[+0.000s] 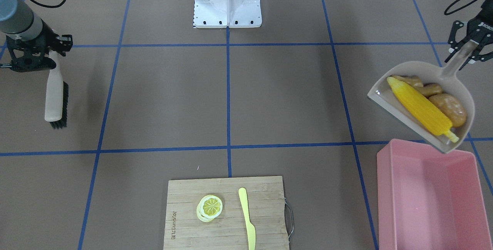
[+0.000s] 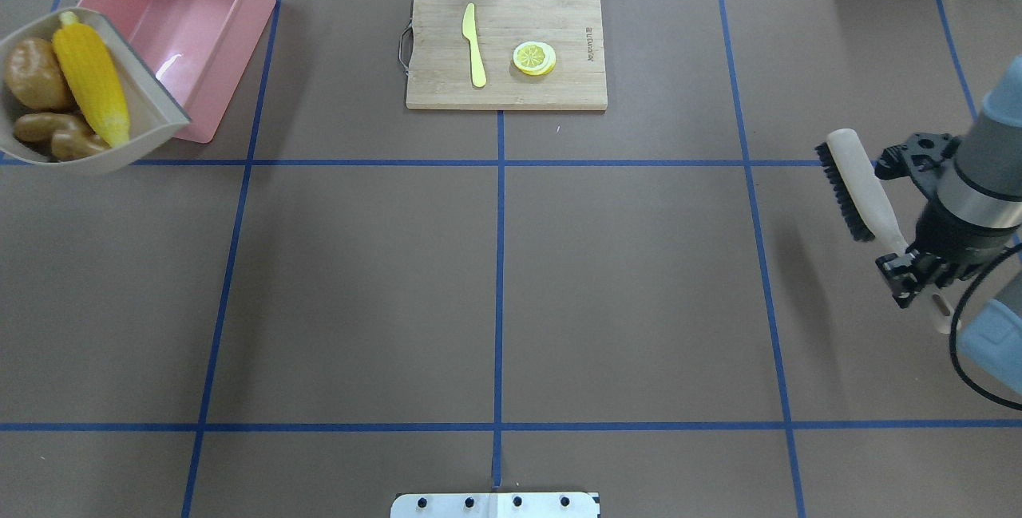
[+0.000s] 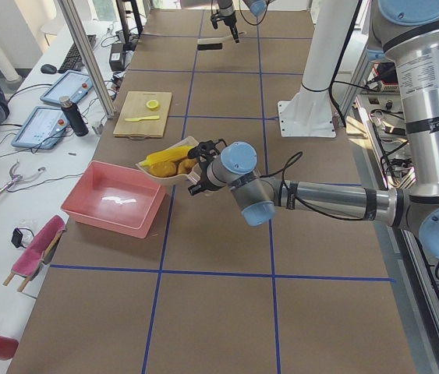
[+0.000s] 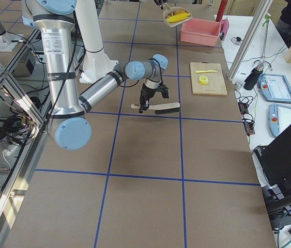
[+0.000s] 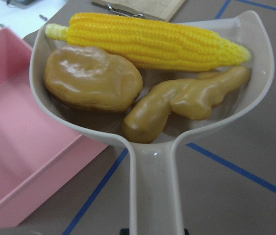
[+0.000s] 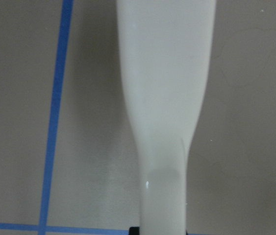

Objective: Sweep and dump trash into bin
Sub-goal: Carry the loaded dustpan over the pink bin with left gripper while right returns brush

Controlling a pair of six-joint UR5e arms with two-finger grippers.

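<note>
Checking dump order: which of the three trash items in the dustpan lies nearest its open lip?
The yellow corn cob, stretched along the dustpan lip; potato and ginger root sit behind it, toward the handle.

Overhead view behind the robot, facing forward and down on the tabletop (image 2: 639, 302), front view facing back steeply, side views along it from each end, wrist views close on dustpan (image 5: 157, 186) and brush (image 6: 164, 98), bin (image 1: 423, 203) shared by all exterior views
</note>
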